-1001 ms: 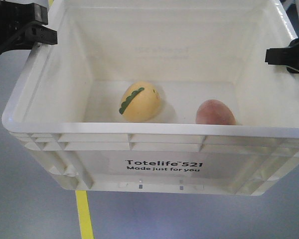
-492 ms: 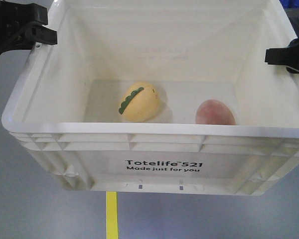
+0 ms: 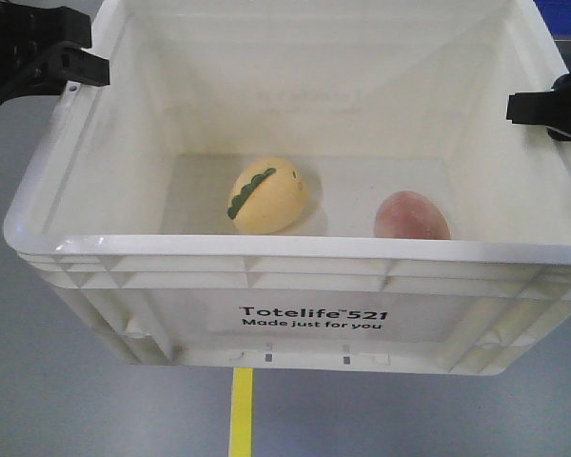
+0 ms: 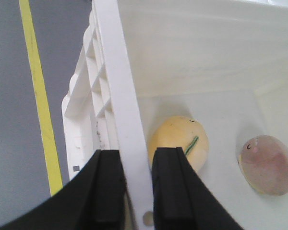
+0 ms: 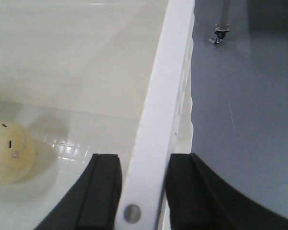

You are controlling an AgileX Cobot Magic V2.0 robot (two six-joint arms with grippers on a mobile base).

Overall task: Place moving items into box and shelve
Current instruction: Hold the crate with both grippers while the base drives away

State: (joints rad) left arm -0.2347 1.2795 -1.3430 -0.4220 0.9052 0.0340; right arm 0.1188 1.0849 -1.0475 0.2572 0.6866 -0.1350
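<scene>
The white box [image 3: 295, 249] with "Totelife 521" print hangs above the grey floor, held at both side walls. My left gripper [image 3: 71, 62] is shut on its left rim [image 4: 120, 96], one finger inside and one outside, and shows again in the left wrist view [image 4: 138, 154]. On the right rim [image 5: 163, 96] my right gripper [image 3: 542, 107] is shut the same way [image 5: 144, 160]. Both moving items lie on the box floor. The pale yellow egg with a green stripe [image 3: 266, 195] [image 4: 175, 139] [image 5: 9, 151] is left of centre. The reddish-brown egg [image 3: 411, 216] [image 4: 269, 163] lies to its right.
A yellow floor line [image 3: 241, 414] [image 4: 38, 96] runs under the box on the grey floor. A caster wheel on a metal leg [image 5: 220, 36] stands beyond the box's right side. A blue edge [image 3: 566, 11] shows at the top right.
The yellow floor line has slid to the right beneath the box, and a blue edge has come into view at top right. Box, eggs and grippers keep their places in view.
</scene>
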